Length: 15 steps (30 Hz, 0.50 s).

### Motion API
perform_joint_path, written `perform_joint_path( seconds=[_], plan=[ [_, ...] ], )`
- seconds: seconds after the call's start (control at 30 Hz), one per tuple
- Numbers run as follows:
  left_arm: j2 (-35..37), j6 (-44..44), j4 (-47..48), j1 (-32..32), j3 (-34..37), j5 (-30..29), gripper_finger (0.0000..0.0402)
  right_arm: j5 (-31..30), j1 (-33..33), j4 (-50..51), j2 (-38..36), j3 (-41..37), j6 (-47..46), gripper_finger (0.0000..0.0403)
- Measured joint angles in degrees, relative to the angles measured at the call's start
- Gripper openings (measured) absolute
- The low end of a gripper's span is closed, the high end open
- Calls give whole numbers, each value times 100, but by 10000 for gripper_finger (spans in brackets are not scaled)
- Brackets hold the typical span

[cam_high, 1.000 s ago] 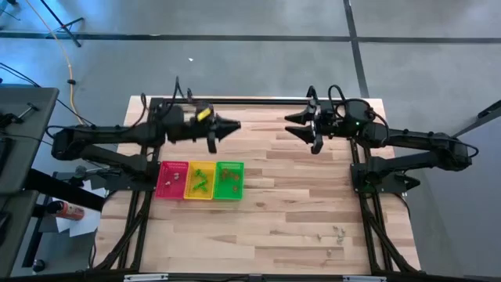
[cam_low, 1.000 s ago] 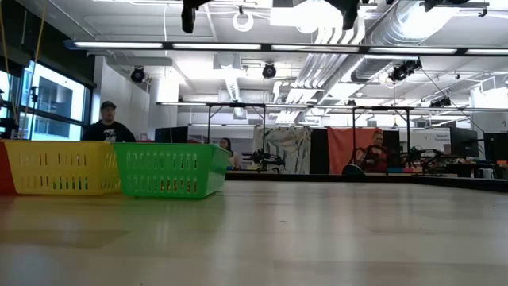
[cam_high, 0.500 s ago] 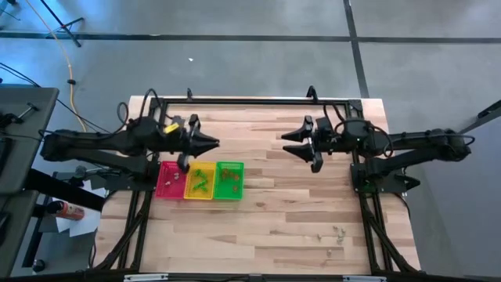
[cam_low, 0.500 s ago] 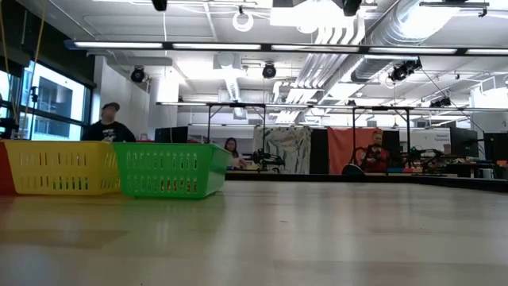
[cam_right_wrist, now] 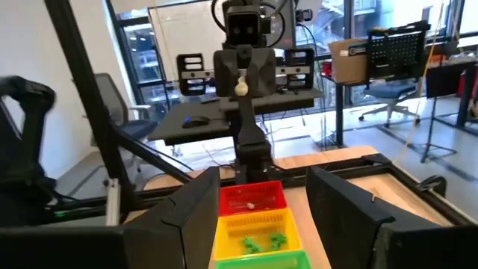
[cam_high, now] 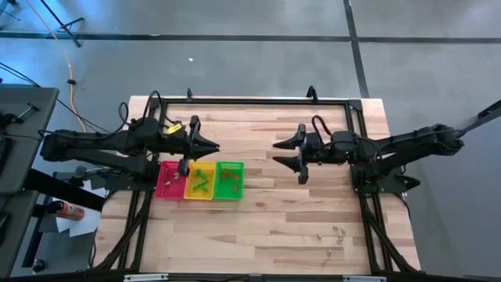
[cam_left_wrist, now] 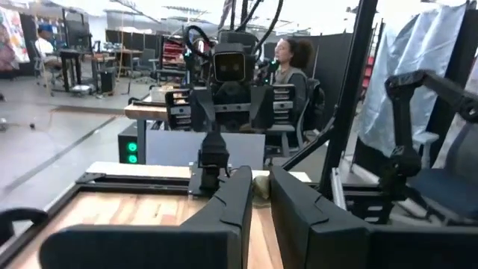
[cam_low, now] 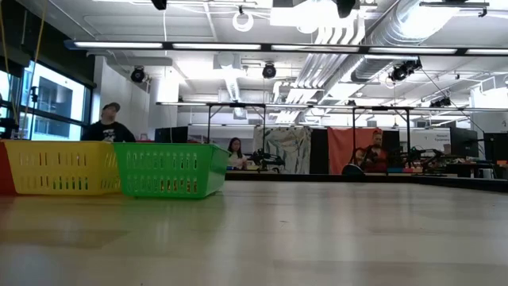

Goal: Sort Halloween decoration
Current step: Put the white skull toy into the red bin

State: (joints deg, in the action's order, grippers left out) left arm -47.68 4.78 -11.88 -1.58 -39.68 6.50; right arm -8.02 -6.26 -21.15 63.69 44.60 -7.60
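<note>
My left gripper (cam_high: 210,146) hangs high over the table just beyond the yellow and green trays and points level toward the table's right. It is shut on a small pale trinket (cam_right_wrist: 240,87). My right gripper (cam_high: 283,153) faces it from the table's middle, level and open, with nothing between its fingers (cam_right_wrist: 263,187). The yellow tray (cam_high: 201,180) and green tray (cam_high: 229,180) stand in a row with the red one. Small trinkets lie in the trays, and a few more (cam_high: 337,233) lie loose near the right front corner. My left gripper pinches the pale trinket (cam_left_wrist: 261,188) between its two fingertips. The fingers lie level and point toward the table's right edge. The trinket is lifted well clear of the table and the trays.
A black frame (cam_high: 250,100) runs along the table's far edge and sides. In the low view the yellow tray (cam_low: 59,167) and green tray (cam_low: 171,169) stand at the left, with bare wood to their right. People (cam_low: 107,127) sit and stand in the room behind.
My left gripper has drawn back toward the table's left and near edges, rolling about its own axis, then held still above the trays' far side. My right gripper has swung toward the table's middle and near edge, staying open.
</note>
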Motion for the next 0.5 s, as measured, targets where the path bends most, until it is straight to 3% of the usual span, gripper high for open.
perform_joint_path(
  seconds=[0.17,0.5],
  plan=[
    [-159,-340,11,0,0,0,32,-8,64,-138,134,0,306,195],
    [-306,-166,32,-2,0,-2,32,-3,177,-266,130,0,508,195]
  ],
)
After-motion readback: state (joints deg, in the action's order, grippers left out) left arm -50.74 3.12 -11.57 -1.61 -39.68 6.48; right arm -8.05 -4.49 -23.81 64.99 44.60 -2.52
